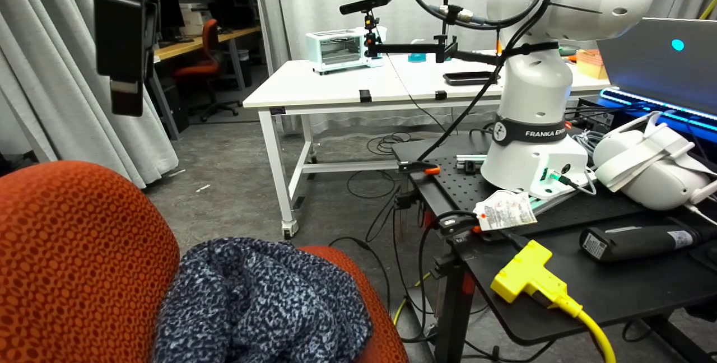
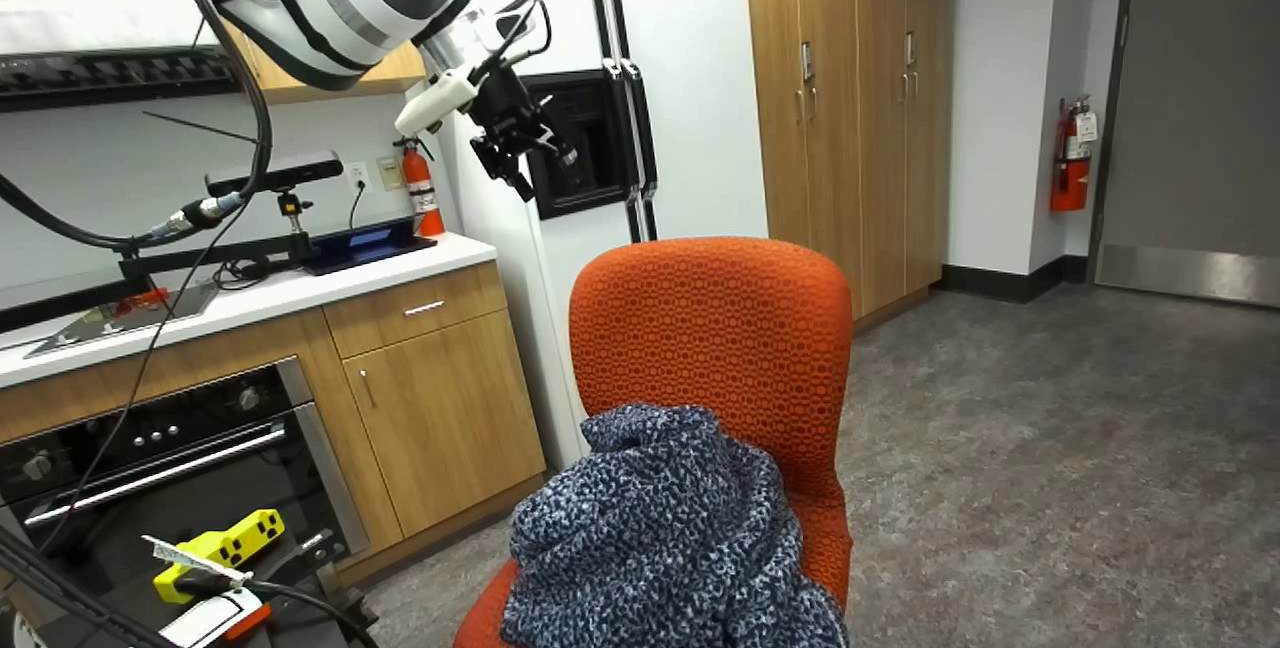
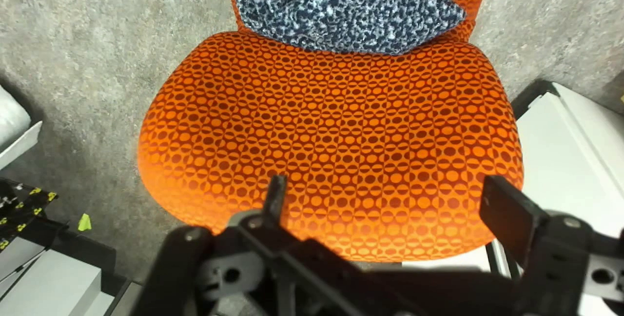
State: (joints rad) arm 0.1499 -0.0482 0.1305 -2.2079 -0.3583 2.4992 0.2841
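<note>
Wrist view: one pincer (image 3: 387, 196), black, fingers spread wide with nothing pinched between them, suspended above the backrest of an orange chair (image 3: 331, 135); beyond that backrest, on the seat, one speckled cloth (image 3: 351, 13), dark blue and white, free of the pincer. In an exterior view: the same cloth, heaped in loose folds, the backrest behind it probably helping to contain the pile; garment or throw, the bundling does not let one tell. One robot base (image 1: 515, 167), mounted at a perforated plate (image 1: 468, 186) on a black counter (image 1: 627, 290), presumably for firm footing; one white headset (image 1: 652, 178), set beside the base; one yellow power splitter (image 1: 524, 273), lying near the counter's corner, likely to keep its sockets within reach. In an exterior view: one white arm (image 2: 280, 13), stretched outward so that the pincer hangs high toward the chair's far side, well apart from the cloth; one red extinguisher (image 2: 1072, 163), hung near a grey door (image 2: 1190, 148), presumably for quick access.
</note>
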